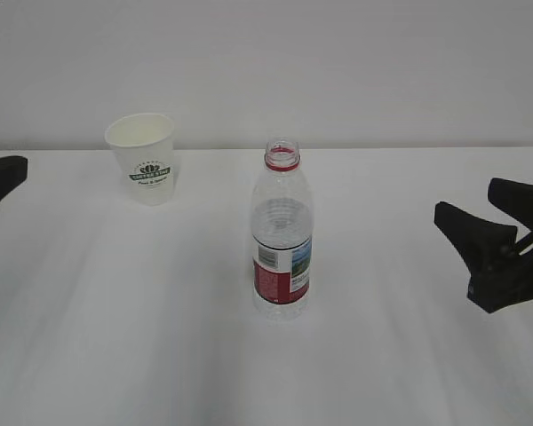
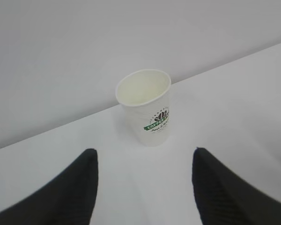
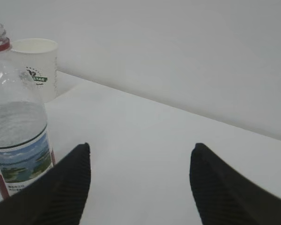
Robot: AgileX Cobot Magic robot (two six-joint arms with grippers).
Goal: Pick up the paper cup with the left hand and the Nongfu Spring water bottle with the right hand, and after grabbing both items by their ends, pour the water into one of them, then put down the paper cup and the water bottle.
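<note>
Both tools stand spread and empty. The paper cup [image 2: 145,107] sits upright on the bench [image 1: 115,311] just ahead of the left tool [image 2: 143,161]; the Nongfu Spring water bottle [image 3: 16,117] stands ahead-left of the right tool [image 3: 140,157].

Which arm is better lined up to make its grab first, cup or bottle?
Left. The small white paper cup sits centred ahead of the open left gripper. The tall clear plastic bottle lies off to the left of the open right gripper, so that arm would likely need to swing over first.
</note>
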